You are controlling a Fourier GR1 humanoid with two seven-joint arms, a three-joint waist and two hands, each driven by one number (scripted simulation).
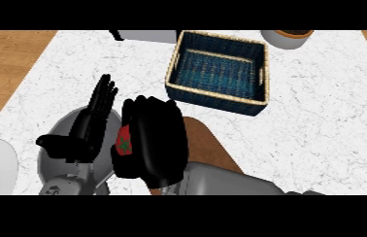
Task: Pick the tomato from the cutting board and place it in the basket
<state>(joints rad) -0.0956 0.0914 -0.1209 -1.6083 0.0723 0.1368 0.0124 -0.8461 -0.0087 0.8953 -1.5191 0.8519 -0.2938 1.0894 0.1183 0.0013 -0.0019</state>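
The tomato [124, 142] shows only as a red sliver with a green stem star, tucked against the left edge of the right hand [152, 139]. That hand's black fingers are curled round it, hiding most of the fruit, so it sits in the hand's hold just above the left end of the cutting board [208, 148]. The brown wooden board pokes out from under the hand toward three o'clock and runs down toward five o'clock, where the grey right forearm [222, 180] covers part of it.

Just beside the tomato, at nine o'clock from it, the left hand [90, 122] stands with its fingers straight and pressed together, pointing up toward twelve o'clock, its thumb sticking out toward nine o'clock; it holds nothing. Its grey forearm [68, 175] comes in from the lower edge.

At one o'clock from the tomato, near the right hand's fingertips but apart from them, sits the basket [219, 71], a dark blue woven rectangle with a pale straw rim. All of this rests on a white marbled counter [315, 119]. At the far upper right, at two o'clock, a white bowl [287, 38] with a brown inside is cut by the frame.
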